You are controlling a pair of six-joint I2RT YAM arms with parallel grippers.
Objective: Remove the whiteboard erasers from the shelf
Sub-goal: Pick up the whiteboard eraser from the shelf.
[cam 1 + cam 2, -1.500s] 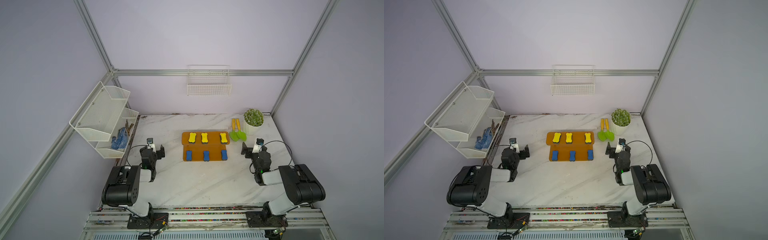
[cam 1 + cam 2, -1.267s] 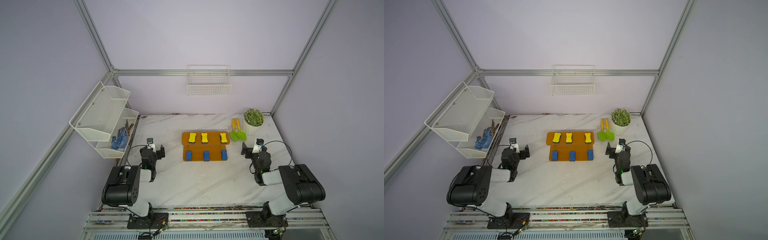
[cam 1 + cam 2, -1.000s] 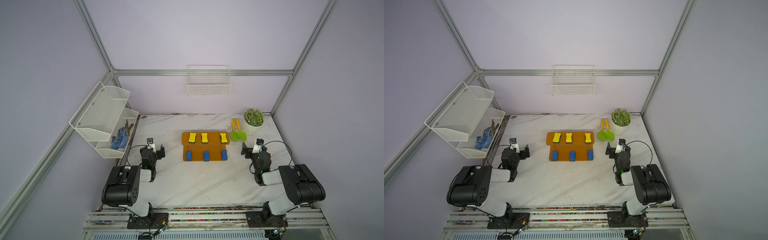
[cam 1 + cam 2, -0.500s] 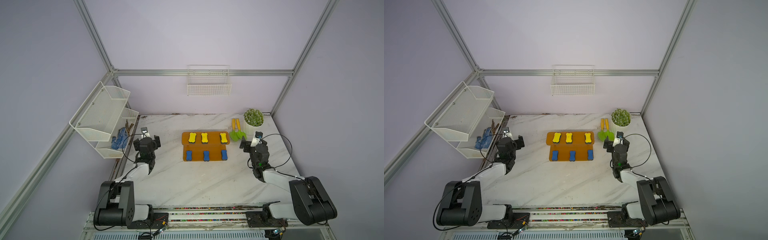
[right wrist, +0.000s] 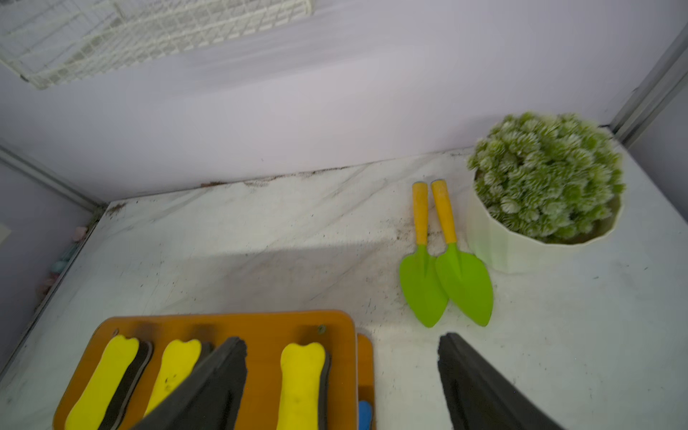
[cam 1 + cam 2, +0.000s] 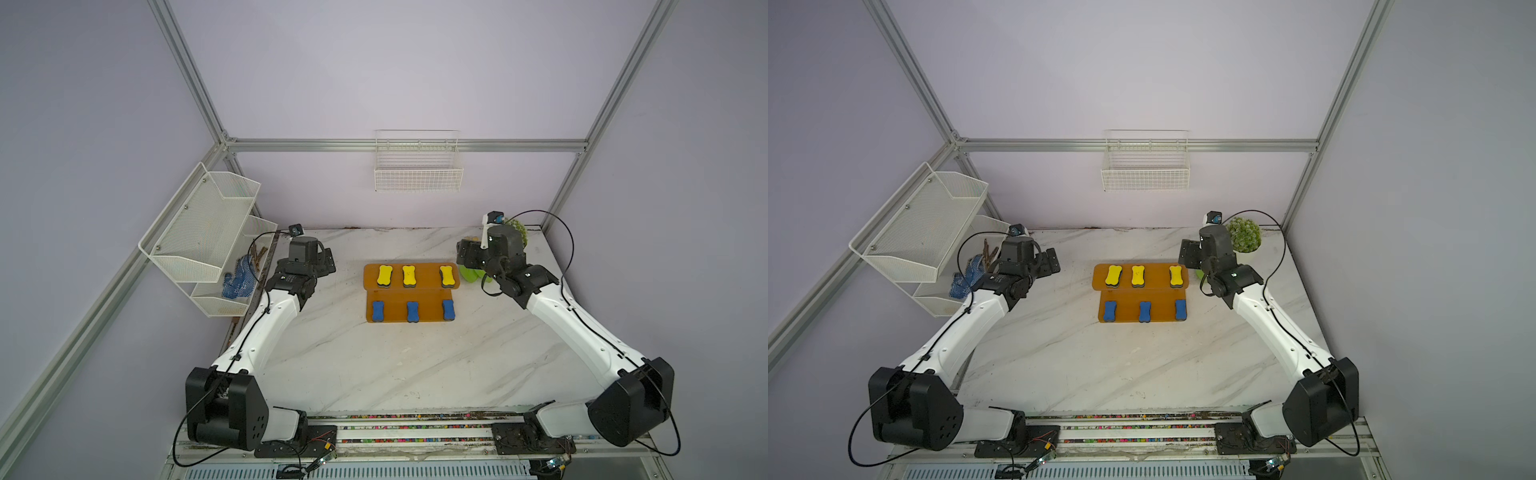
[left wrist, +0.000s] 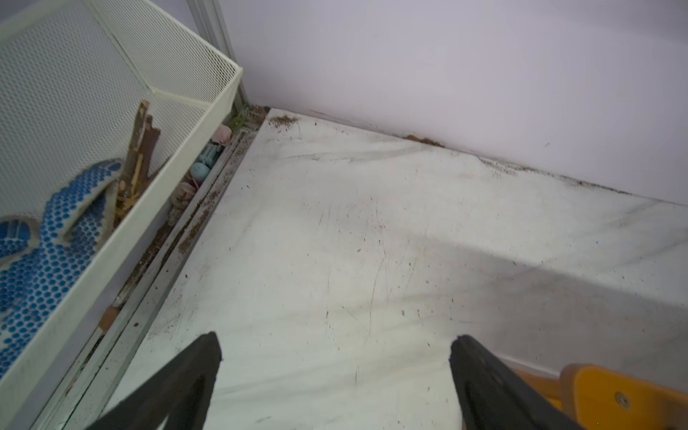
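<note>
Far left, the white mesh wall rack (image 6: 199,232) hangs off the frame, with blue dotted gloves (image 6: 237,280) in its lower bin. Next to it comes the left gripper (image 7: 337,346) — jaws spread wide, nothing between them but bare marble bench (image 6: 374,365), and a corner of the shelf just peeks in beside one jaw in the left wrist view.

Centre stage is the orange-brown wooden shelf (image 6: 428,272), flat on the bench. All six whiteboard erasers are on it: three yellow erasers (image 6: 409,276) in a row on the wider upper tier, and three blue erasers (image 6: 412,311) in a row on the lower step. None is touched.

Over to the right gripper (image 5: 342,340), up by the right end of the upper tier. Its jaws stand apart and hold nothing — the yellow eraser at that end shows between them in the right wrist view.

Just past it lie two green trowels (image 5: 463,286) with yellow handles, side by side, and then the potted plant (image 5: 547,175) in the far corner.
</note>
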